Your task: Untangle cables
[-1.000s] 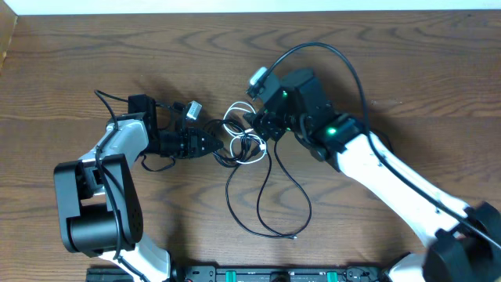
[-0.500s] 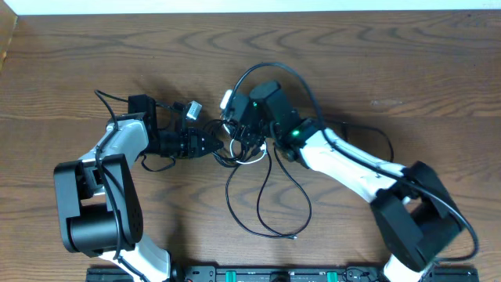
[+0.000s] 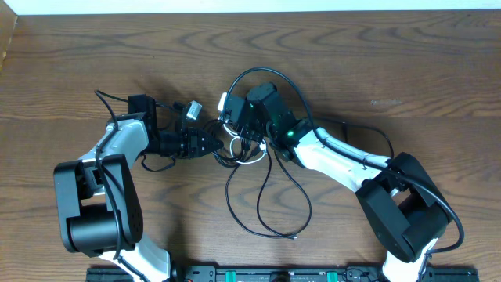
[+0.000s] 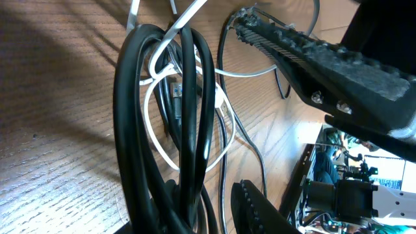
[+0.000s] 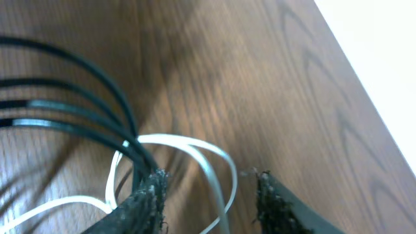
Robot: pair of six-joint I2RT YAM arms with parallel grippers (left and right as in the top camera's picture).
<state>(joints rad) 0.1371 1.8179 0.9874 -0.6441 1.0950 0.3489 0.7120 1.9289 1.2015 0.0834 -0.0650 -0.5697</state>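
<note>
The cables lie tangled mid-table. A thin white cable (image 3: 249, 150) is looped through black cable (image 3: 266, 200), whose long loops trail toward the front and end in a small plug (image 3: 295, 235). My left gripper (image 3: 211, 145) is shut on a bundle of black cable (image 4: 162, 117), with white cable (image 4: 153, 110) woven through it; one of its fingers is hidden behind the strands. My right gripper (image 3: 241, 131) hangs over the knot from the right, open, with a white loop (image 5: 218, 166) between its fingers (image 5: 153, 201). Black strands (image 5: 78, 97) run off to its left.
The right arm's thick black wire (image 3: 270, 74) arches over the knot. A small pale plug (image 3: 192, 110) sits beside the left wrist. In the left wrist view the right gripper's toothed finger (image 4: 312, 58) looms close. The table's far edge (image 3: 250, 11) runs along the top.
The right arm swung left and came down onto the knot, and its jaws narrowed around the white loop. The left arm and its grip stayed as they were.
</note>
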